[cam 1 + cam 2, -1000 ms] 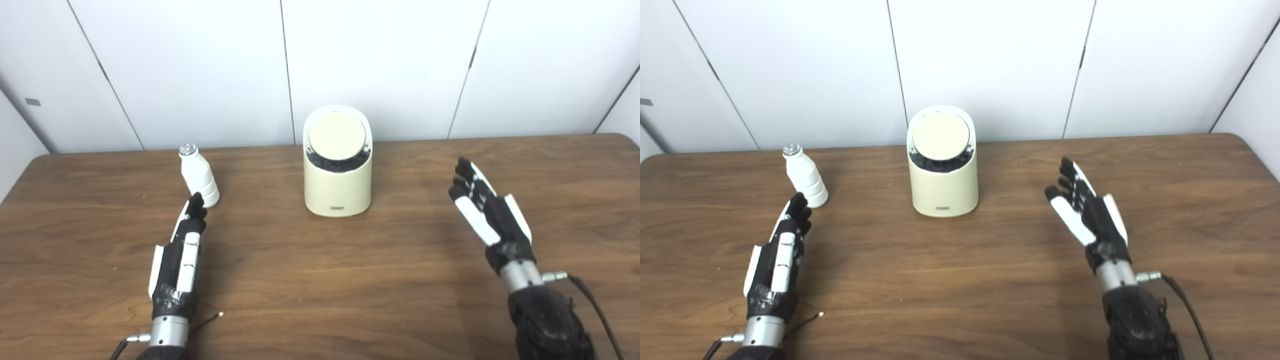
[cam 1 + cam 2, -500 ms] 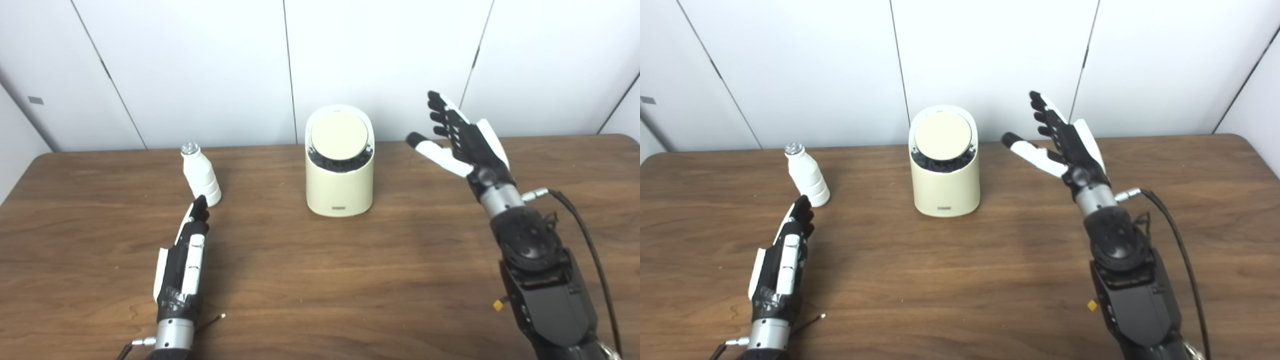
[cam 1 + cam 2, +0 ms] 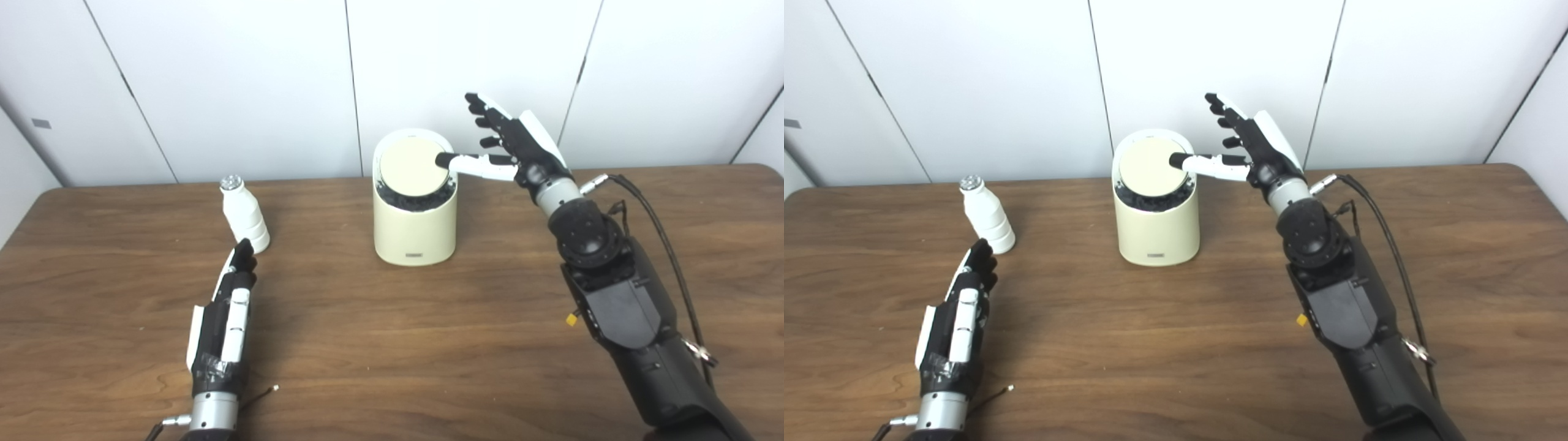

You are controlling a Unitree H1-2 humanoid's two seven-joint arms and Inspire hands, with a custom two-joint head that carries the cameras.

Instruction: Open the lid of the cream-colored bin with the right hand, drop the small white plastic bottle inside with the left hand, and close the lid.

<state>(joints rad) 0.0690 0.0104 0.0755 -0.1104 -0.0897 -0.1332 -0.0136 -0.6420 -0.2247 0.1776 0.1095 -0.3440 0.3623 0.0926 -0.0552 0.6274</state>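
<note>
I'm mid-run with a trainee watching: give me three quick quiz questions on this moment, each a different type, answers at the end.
1. True or false: the lid of the cream-colored bin is already swung open.
2. Multiple choice: where does the small white plastic bottle stand? A) inside the bin B) upright on the table, just beyond the left hand's fingertips C) held in the right hand
3. Fill in: the right hand is raised beside the bin, fingers spread, its thumb reaching over the lid's ____ edge.

Key
1. False: the lid sits in the bin's top.
2. B. The left hand is held open on its edge above the table, holding nothing.
3. Right. Whether the thumb touches the lid cannot be told.
</note>
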